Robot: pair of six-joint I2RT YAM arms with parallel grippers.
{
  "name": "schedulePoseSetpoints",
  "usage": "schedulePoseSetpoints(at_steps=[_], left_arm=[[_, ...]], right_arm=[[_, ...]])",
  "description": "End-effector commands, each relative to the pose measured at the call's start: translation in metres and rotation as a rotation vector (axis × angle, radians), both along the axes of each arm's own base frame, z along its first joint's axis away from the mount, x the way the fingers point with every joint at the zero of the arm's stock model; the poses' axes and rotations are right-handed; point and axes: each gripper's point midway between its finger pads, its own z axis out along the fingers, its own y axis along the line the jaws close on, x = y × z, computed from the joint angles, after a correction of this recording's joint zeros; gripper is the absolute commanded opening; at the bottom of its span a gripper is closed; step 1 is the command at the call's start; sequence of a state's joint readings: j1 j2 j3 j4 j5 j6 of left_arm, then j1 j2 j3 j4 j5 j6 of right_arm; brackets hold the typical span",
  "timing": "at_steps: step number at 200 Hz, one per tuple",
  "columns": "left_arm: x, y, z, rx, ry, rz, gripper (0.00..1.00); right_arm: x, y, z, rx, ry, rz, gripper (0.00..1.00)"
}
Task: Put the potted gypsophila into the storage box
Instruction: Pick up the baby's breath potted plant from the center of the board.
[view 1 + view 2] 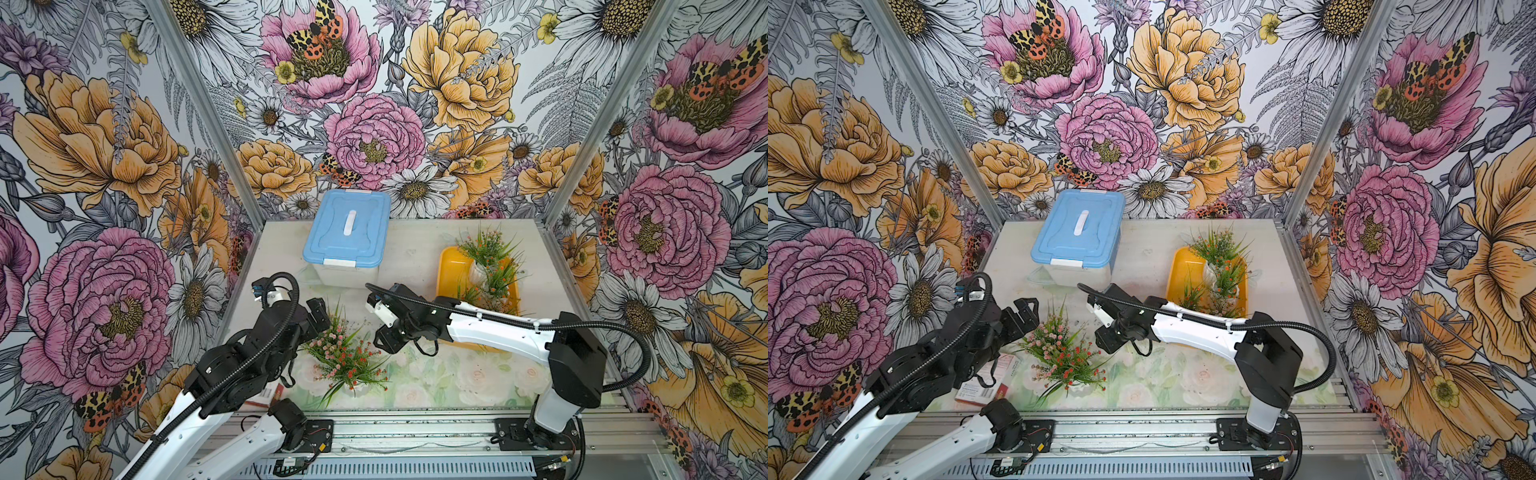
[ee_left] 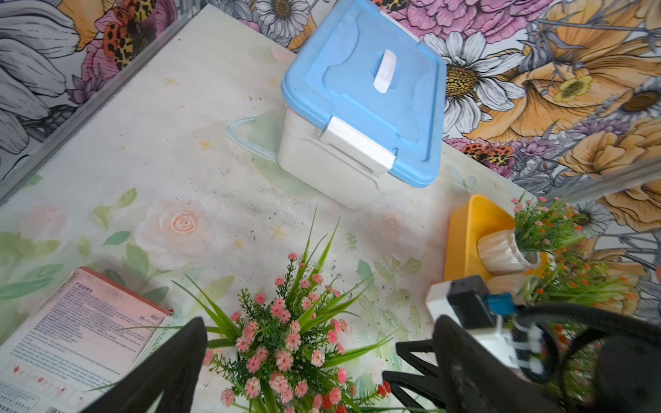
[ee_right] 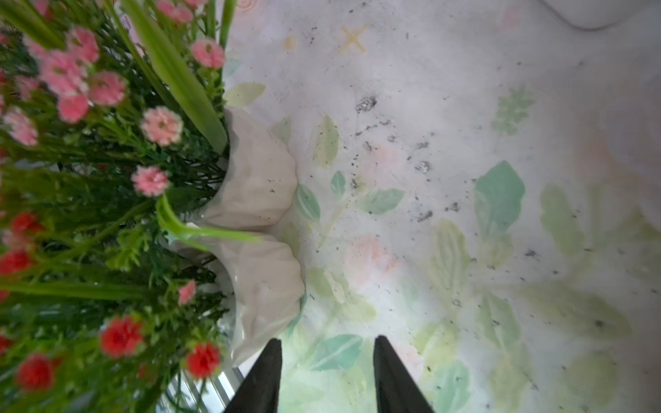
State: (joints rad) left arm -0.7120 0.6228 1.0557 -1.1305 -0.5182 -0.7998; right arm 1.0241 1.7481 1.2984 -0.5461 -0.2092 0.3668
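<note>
Standing outside box (image 1: 453, 270) (upright): gypsophila (image 1: 347, 361)

Bench (image 1: 415, 257) in both top views, covered with a pale sheet printed with faded roses and green leaves. At 11 o'clock stands a translucent storage container (image 1: 347, 237) (image 1: 1077, 232), closed by a light-blue lid (image 2: 361, 103) bearing a white handle (image 1: 350, 222) and a white latch (image 2: 357, 144) on its near side. At 7 o'clock a flat pink printed carton (image 2: 78, 332) (image 1: 984, 386) lies face up, partly hidden. Dark specks (image 3: 365, 103) are scattered over the bench centre. Floral wallpaper (image 1: 374, 137) with peonies, daisies and moths covers three enclosing walls. An aluminium rail (image 1: 415, 428) borders the bench at 6 o'clock.
</note>
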Motion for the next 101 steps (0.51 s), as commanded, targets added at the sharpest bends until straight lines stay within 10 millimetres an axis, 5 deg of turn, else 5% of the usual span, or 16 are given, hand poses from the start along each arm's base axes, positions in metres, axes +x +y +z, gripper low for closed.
schedulePoseSetpoints(at_steps=[1,101], left_arm=[[-0.009,-0.018,0.004,-0.009,-0.057,-0.184,0.99],[-0.053,-0.063,-0.012,-0.092,-0.012,-0.575,0.99]], right_arm=[[0.002,0.024,0.008,0.026,-0.017,-0.021,0.43],[-0.017,0.042,-0.020,-0.038,0.005,-0.069,0.36]])
